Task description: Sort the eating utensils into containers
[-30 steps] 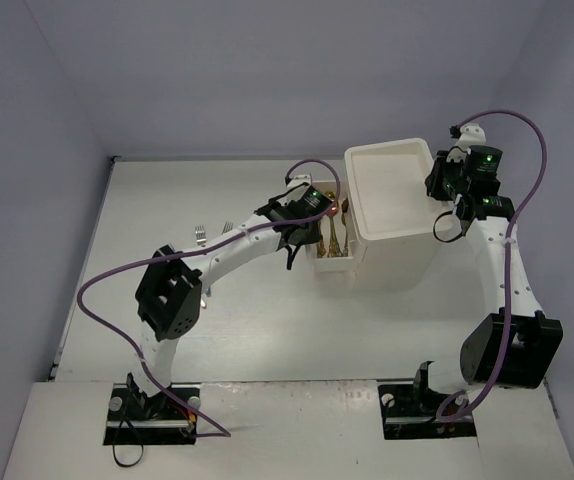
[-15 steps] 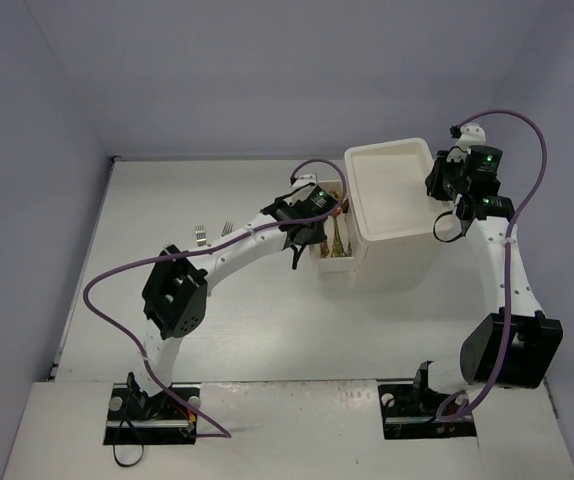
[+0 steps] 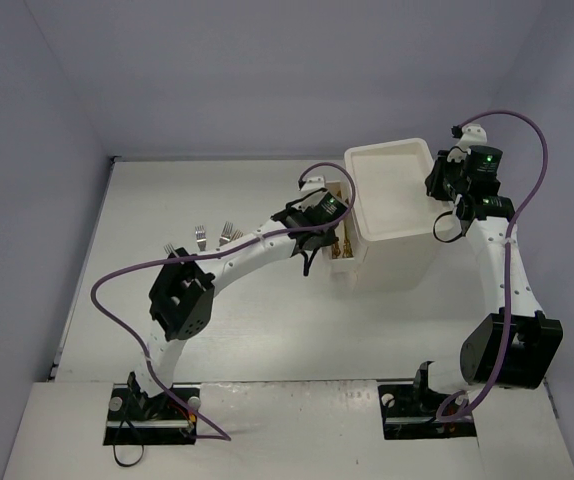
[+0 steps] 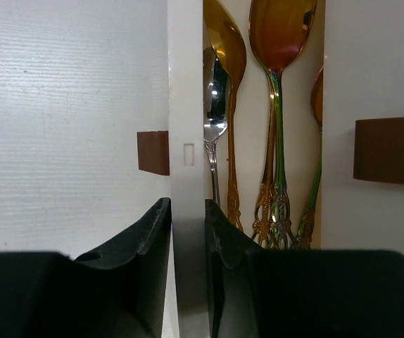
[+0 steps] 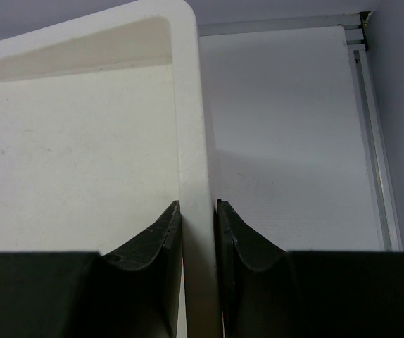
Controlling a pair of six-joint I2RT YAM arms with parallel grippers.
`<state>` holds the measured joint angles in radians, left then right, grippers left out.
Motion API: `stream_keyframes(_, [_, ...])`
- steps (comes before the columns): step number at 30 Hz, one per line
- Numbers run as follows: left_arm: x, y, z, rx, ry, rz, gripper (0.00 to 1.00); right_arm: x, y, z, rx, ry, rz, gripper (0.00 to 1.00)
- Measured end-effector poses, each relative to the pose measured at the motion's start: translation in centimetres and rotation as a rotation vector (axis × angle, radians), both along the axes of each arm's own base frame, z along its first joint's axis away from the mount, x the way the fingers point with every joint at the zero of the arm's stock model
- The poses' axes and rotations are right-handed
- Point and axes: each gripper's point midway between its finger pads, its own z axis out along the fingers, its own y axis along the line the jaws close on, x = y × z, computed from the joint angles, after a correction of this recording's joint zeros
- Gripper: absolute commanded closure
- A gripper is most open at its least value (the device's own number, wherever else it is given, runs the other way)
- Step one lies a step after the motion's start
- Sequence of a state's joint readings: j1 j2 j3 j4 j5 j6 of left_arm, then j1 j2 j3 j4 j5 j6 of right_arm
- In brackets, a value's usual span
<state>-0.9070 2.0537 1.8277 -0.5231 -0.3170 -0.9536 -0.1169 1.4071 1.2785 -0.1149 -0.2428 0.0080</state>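
Observation:
A shallow white drawer (image 3: 340, 250) sticks out of the left side of the tall white drawer unit (image 3: 395, 235). It holds gold spoons (image 4: 281, 28) and a silver spoon (image 4: 215, 98). My left gripper (image 3: 314, 252) (image 4: 188, 211) is shut on the drawer's front wall (image 4: 186, 105), beside its brown handle (image 4: 153, 152). My right gripper (image 3: 435, 192) (image 5: 198, 208) is shut on the right rim (image 5: 188, 105) of the unit's open top. Four silver forks (image 3: 199, 237) (image 3: 229, 233) (image 3: 172, 247) lie on the table left of the left arm.
A second brown handle (image 4: 390, 150) shows on another white drawer front to the right of the spoons. Grey walls close in the table on the left, back and right. A metal strip (image 5: 371, 105) runs along the table's right edge.
My left gripper has moved right with the drawer front, sliding the drawer further into the unit. More of the forks on the table now shows. The right arm has not moved.

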Motion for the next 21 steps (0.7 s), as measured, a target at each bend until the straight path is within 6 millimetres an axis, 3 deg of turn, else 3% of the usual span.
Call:
stream_keyframes(2, [0.0, -0.1, -0.1, 0.001, -0.003, -0.007, 0.64, 0.0, 0.0, 0.0, 0.001, 0.0, 0.0, 1.0])
stream_keyframes(7, [-1.4, -1.7, 1.3, -0.035, -0.026, -0.101, 0.5, 0.0, 0.0, 0.0, 0.002, 0.0, -0.001, 1.0])
stream_keyframes(12, [-2.5, -1.5, 5.1, -0.066, -0.097, -0.182, 0.44, 0.0, 0.0, 0.0, 0.003, 0.0, -0.001, 1.0])
stream_keyframes(17, [-3.0, 0.1, 10.6, -0.114, -0.204, -0.244, 0.44, 0.0, 0.0, 0.0, 0.003, 0.0, -0.001, 1.0])
stream_keyframes(21, [-2.0, 3.1, 11.9, -0.106, -0.27, -0.292, 0.44, 0.0, 0.0, 0.0, 0.002, 0.0, 0.0, 1.0])
